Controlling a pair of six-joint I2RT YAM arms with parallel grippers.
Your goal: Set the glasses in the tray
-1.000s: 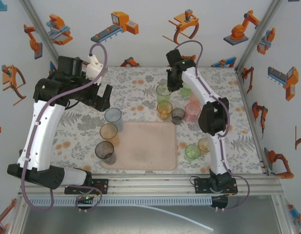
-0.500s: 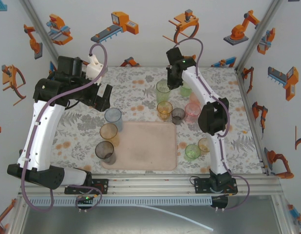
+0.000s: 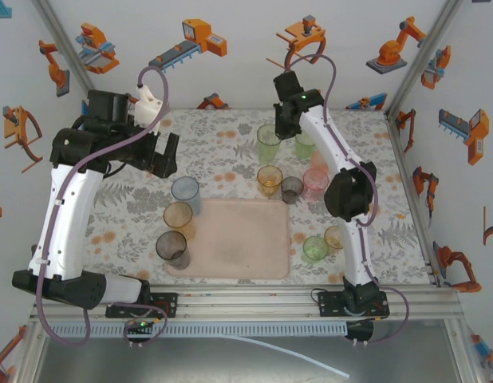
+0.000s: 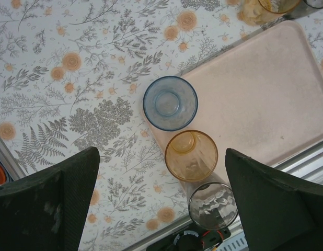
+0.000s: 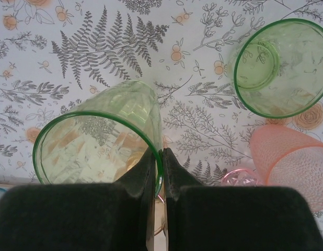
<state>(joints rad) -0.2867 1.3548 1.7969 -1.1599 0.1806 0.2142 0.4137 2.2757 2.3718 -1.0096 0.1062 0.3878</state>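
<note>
Right gripper point(image 5: 161, 157): clenched on the rim of a green tumbler point(image 5: 99, 146). One finger sits inside the wall and the other outside, with the wall pinched between them. In the overhead view the right gripper point(image 3: 280, 132) holds this green tumbler point(image 3: 268, 144) at the far side of the table point(image 3: 214, 148), well apart from the tray point(image 3: 246, 247). Whether the tumbler's base touches the table cannot be determined.

Near the held tumbler:
- A second green tumbler point(image 5: 280, 68) stands upright just to its right.
- A pink tumbler point(image 5: 292, 157) stands nearer the arm bases than the second green one.
- An amber tumbler point(image 3: 270, 179) and a small dark tumbler point(image 3: 292, 188) stand between the held tumbler and the tray's far rim.

Left gripper point(image 4: 161, 198): released, jaws spread wide, nothing between them. It hangs above the table's left side point(image 3: 163, 155), with the camera looking down on the tray point(image 4: 255, 99).

Along the tray's left rim:
- A blue tumbler point(image 4: 170, 103) at the far corner.
- An orange tumbler point(image 4: 191, 155) next to it.
- A grey tumbler point(image 4: 212, 205) at the near corner.

Whether these three bases rest on the tray or beside it cannot be determined. The middle of the tray is bare
</note>
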